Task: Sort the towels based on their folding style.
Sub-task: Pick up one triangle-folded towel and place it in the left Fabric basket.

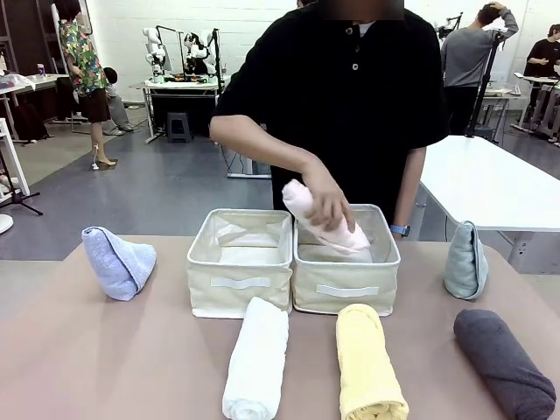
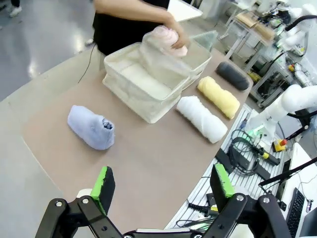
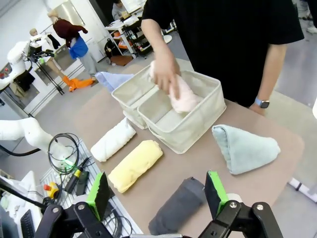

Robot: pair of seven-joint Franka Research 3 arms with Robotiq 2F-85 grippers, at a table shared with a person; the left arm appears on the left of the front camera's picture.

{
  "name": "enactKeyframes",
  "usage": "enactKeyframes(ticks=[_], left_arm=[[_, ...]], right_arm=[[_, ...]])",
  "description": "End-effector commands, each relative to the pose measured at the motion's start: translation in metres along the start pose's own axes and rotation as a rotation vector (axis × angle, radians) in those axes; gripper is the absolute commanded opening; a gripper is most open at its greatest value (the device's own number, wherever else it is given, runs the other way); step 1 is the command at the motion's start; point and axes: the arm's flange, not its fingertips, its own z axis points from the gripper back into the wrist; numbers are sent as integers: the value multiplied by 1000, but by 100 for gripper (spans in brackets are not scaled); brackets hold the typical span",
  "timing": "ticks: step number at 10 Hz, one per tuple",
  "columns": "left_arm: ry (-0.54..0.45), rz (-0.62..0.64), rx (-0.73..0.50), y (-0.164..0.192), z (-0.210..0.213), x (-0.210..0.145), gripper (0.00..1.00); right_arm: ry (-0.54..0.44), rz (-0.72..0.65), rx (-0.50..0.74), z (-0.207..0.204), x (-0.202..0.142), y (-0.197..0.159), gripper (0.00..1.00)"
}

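Pink towel (image 1: 337,229), rolled, held by person's hand (image 1: 325,199) inside right bin (image 1: 306,296), likely rolls' bin; left gripper (image 2: 162,171), right gripper (image 3: 156,176) spread wide, empty.

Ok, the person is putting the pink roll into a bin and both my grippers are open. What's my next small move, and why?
Probably move the left gripper toward the blue towel. The person's hand is placing the pink roll in the bin on the robot's right, so rolls seem to belong there, and the folded blue one in the other bin.
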Motion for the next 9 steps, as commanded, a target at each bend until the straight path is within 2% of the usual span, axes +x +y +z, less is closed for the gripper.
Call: enactKeyframes(ticks=[1, 2, 3, 4, 6, 8, 9], left_arm=[[251, 108, 186, -3, -42, 28, 100], [423, 162, 305, 0, -76, 45, 100], [602, 160, 361, 5, -117, 62, 100], [696, 218, 428, 15, -163, 75, 100], [767, 344, 524, 38, -229, 90, 100], [781, 426, 598, 58, -283, 95, 100], [767, 438, 569, 67, -299, 96, 100]], right_arm=[[-17, 7, 15, 2, 1, -2, 100], [-17, 7, 15, 2, 1, -2, 100], [-17, 7, 15, 2, 1, -2, 100], [-17, 7, 15, 2, 1, -2, 100], [-17, 7, 15, 2, 1, -2, 100], [-17, 7, 15, 2, 1, -2, 100], [-17, 7, 15, 2, 1, -2, 100]])
